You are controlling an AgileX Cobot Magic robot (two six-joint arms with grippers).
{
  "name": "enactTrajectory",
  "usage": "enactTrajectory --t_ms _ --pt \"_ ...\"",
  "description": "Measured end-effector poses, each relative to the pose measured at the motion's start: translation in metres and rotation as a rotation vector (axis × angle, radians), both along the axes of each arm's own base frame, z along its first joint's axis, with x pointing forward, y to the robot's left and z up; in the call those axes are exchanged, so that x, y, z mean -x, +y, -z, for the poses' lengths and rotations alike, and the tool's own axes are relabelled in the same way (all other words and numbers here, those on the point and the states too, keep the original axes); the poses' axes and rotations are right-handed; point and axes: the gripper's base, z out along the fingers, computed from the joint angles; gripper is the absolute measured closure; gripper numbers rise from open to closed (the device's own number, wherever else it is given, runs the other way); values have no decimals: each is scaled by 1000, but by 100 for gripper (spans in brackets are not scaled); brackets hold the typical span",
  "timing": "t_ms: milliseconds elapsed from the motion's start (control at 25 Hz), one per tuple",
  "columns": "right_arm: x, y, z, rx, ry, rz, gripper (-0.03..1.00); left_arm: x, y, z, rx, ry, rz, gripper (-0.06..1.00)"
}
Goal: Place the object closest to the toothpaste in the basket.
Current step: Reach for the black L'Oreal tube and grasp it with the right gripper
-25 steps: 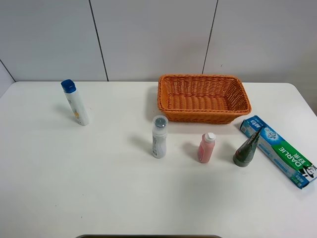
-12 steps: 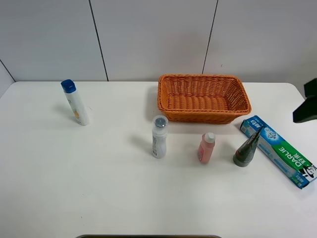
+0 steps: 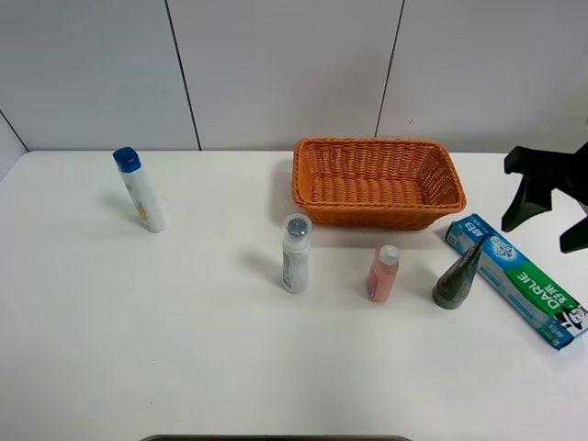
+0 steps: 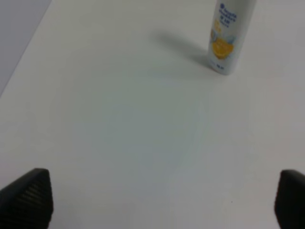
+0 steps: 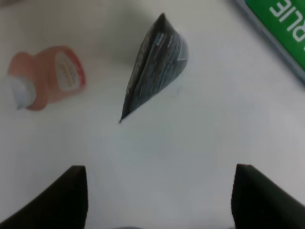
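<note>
Orange wicker basket [image 3: 377,143] sits empty at the back of the white surface [image 3: 184,349], the task not yet begun in earnest. The dark green tube [image 3: 457,275], standing on its cap with its crimped end up, is just beside the green-and-white toothpaste box [image 3: 514,278] and looks the nearest thing to it, so it is judged the object to move; it has not been lifted, and whether it touches the box cannot be told. The right gripper [image 3: 538,234] hangs above the far right of the surface, jaws spread wide and holding nothing, and its wrist camera looks down on the tube [image 5: 155,64] between them. Everything remains to do: descend, close on the tube, lift it and carry it over the basket's rim. The left gripper [image 4: 157,200], out of the high camera's sight, also has its jaws apart and empty, near a white bottle with a blue cap [image 3: 140,190] well away on the left. A pink bottle [image 3: 382,274] stands near the tube on one side and the box lies on the other, leaving the jaws a narrow lane. A white bottle with a grey cap [image 3: 295,254] stands farther off.
</note>
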Motion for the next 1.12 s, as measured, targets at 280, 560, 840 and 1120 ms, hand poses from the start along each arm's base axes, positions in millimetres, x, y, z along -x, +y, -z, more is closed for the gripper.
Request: enactTrajectory --t_ms 280,560,840,1120 --pt "-31 -1 30 -13 18 99 31 0 0 0 0 0 0 0" --pt "-54 11 63 -80 76 129 31 0 0 0 0 0 0 0" --pt "-67 33 97 -79 148 122 31 0 0 0 0 0 0 0" --pt "-69 31 108 -33 188 123 31 0 0 0 0 0 0 0"
